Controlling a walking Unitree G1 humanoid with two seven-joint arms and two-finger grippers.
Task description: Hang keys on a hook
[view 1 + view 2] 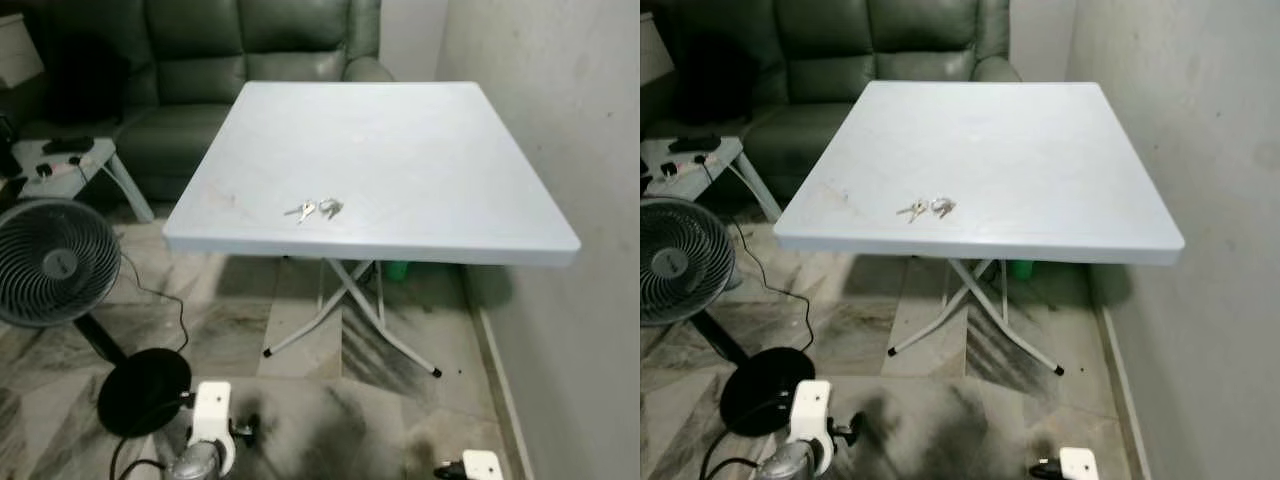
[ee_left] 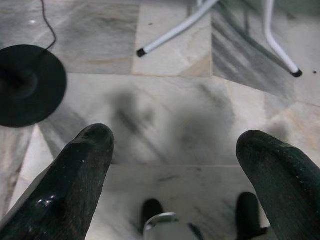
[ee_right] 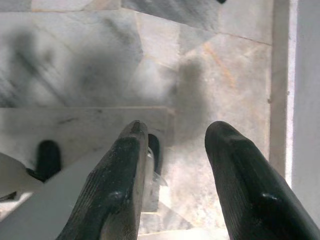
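Note:
A small bunch of silver keys [image 1: 316,209] lies on the white folding table [image 1: 440,170], close to its near edge and left of centre. Both arms hang low beside me, well below the tabletop. My left arm [image 1: 205,440] shows at the bottom of the eye views, and its gripper [image 2: 175,175] points down at the marble floor, open and holding nothing. My right arm [image 1: 478,466] pokes in at the bottom right; its gripper [image 3: 172,165] is open too, over floor tiles beside the wall.
A standing fan [image 1: 48,262] with a round black base [image 1: 143,388] and a trailing cable is on the left. A dark green sofa [image 1: 240,60] and a small side table [image 1: 70,160] stand behind. A white wall [image 1: 570,120] runs along the right. The table's crossed legs [image 1: 345,310] stand on marble floor.

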